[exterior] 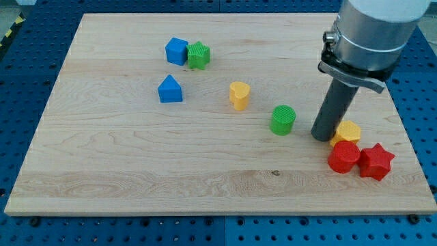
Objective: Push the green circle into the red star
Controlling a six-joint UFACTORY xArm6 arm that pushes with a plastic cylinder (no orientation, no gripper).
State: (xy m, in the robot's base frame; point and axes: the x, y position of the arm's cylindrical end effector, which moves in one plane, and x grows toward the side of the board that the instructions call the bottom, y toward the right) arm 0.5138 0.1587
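red cyl (343,157) + yellow block (348,130) betw green circle (282,119) & red star (376,162)

Pale wooden counter (136,171) with visible grain, laid on a blue perforated base (27,68) dotted with holes, evenly lit, yellow-black striped tape (10,31) seen at the view's top left

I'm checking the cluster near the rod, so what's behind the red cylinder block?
Behind the red cylinder, toward the view's top, sits a yellow block, touching it. My tip stands just left of the yellow block. The red cylinder covers the yellow block's lower part, so its shape is unclear.
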